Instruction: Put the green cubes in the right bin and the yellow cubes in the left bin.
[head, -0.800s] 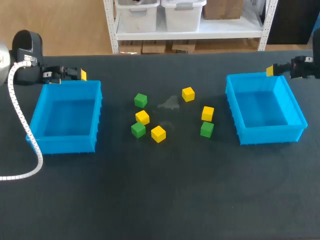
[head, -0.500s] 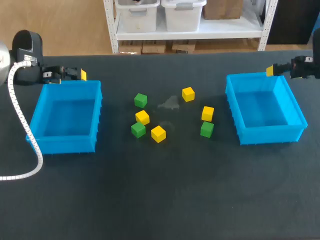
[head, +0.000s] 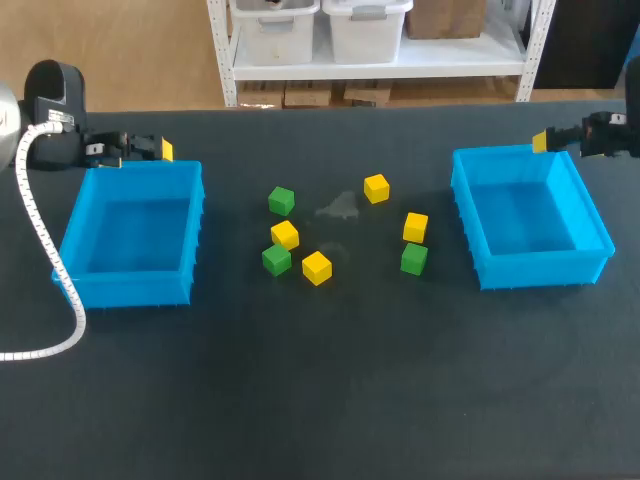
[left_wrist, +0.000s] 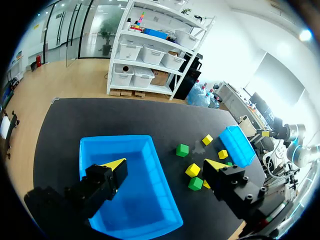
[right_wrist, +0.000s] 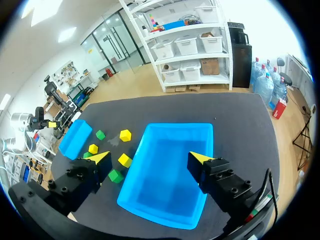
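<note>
While cubes (head: 317, 267) lie loose between left bin (head: 130, 235) and right bin (head: 525, 215), left tool (left_wrist: 165, 164) wide — right tool (right_wrist: 151, 157) wide.

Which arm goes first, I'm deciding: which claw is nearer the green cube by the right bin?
Right. Right claw: behind the right bin, just across it from the green cube. Left claw: behind the left bin.

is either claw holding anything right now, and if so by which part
Nothing is held. The left claw and the right claw are both open and empty.
</note>
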